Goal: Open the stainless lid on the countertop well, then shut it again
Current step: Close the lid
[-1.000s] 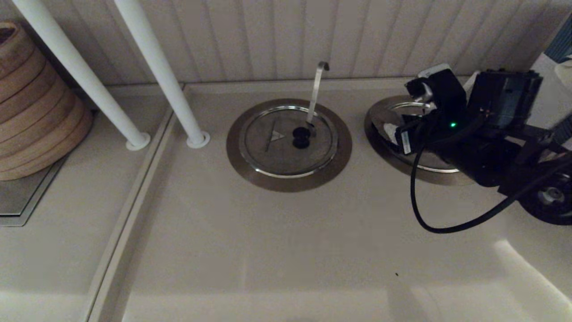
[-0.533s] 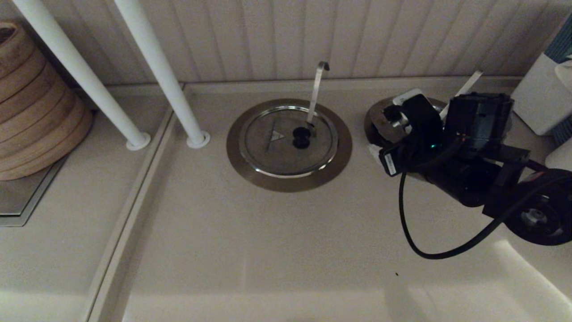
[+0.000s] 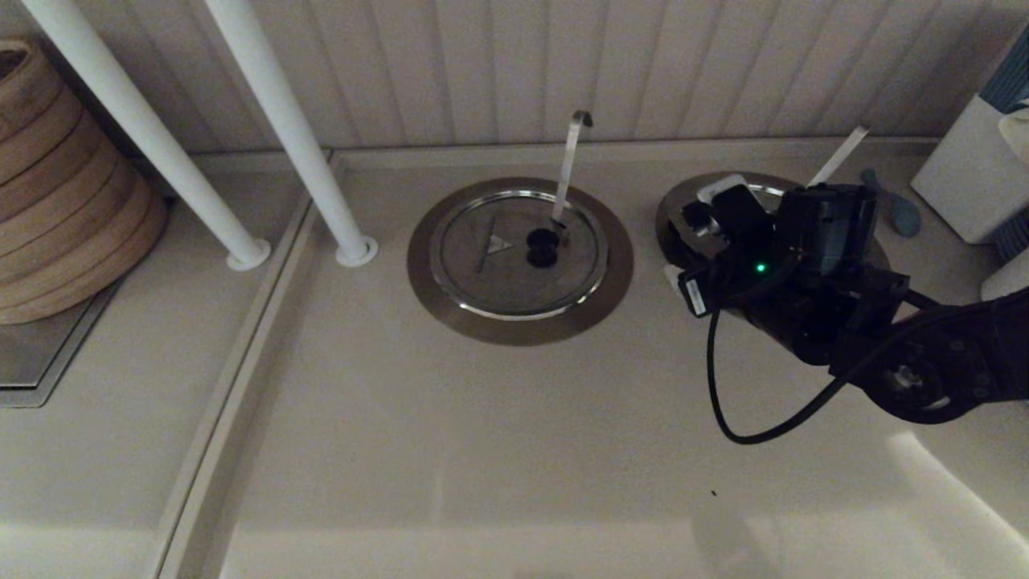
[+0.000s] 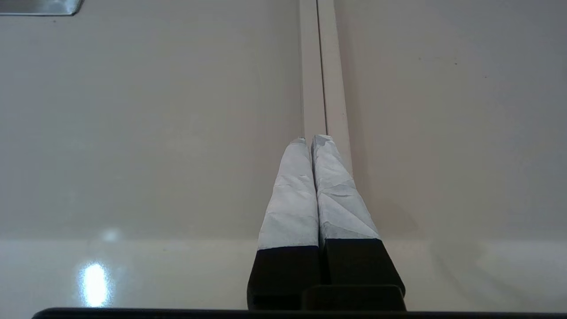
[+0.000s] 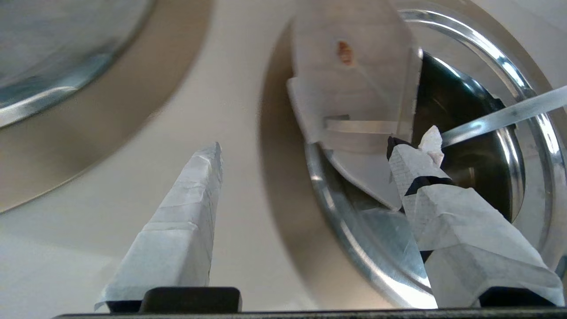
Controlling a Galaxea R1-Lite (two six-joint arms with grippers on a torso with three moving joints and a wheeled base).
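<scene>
The right-hand countertop well (image 5: 465, 133) shows dark inside its brushed-steel ring (image 3: 683, 213). One half of the stainless lid (image 5: 354, 66) stands folded up, and its knob is hidden. The straight utensil handle (image 5: 509, 115) slants out of the hole, and in the head view this handle (image 3: 840, 153) rises behind the arm. My right gripper (image 5: 322, 146) is open. One fingertip (image 5: 432, 137) sits at the raised half's edge over the hole. The other fingertip (image 5: 212, 153) hangs over bare counter. My left gripper (image 4: 310, 139) is shut on nothing, parked above a counter seam.
The twin lid (image 3: 518, 252) lies flat in its ring, with a hook-tipped handle (image 3: 572, 161) upright. Two white poles (image 3: 281, 121) stand at the back left beside stacked bamboo steamers (image 3: 64, 185). A white container (image 3: 965, 169) and a blue-grey object (image 3: 896, 211) sit at the far right.
My right arm has dropped lower over the right well. The straight handle and the blue-grey object behind it have come into view.
</scene>
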